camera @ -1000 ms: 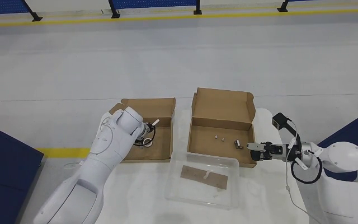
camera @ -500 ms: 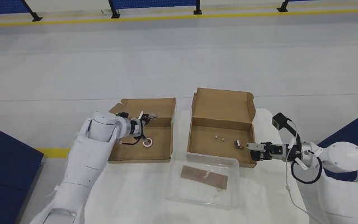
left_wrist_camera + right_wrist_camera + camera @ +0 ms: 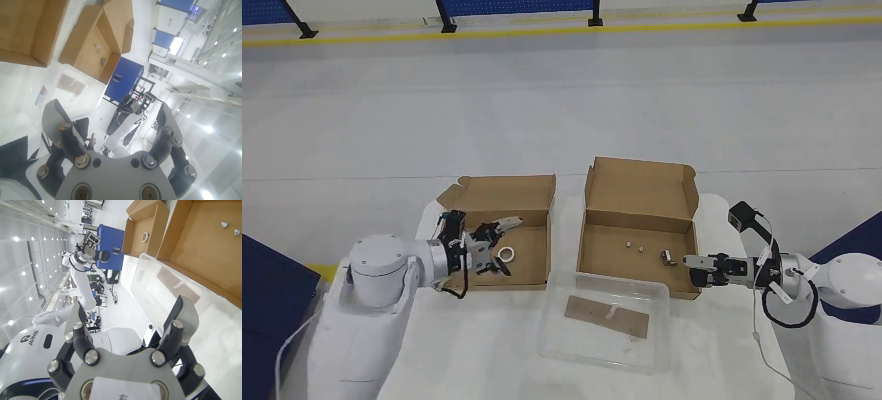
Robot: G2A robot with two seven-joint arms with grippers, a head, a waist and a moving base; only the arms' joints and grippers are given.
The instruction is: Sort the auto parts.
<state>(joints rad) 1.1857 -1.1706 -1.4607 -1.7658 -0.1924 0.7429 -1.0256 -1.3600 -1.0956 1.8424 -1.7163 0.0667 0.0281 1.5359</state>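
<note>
On my white table (image 3: 492, 340) sit a left cardboard box (image 3: 530, 248), a right cardboard box (image 3: 617, 262) (both open) and, nearer me, a clear plastic tray (image 3: 577, 348).

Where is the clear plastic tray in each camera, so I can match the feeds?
Top view: clear plastic tray in front of the right-hand cardboard box, nearer the robot.
Left wrist view: tray alongside that box's front wall.
Right wrist view: tray against the same front wall.
Shared landmark: the brown cardboard slip lying inside the tray.
</note>
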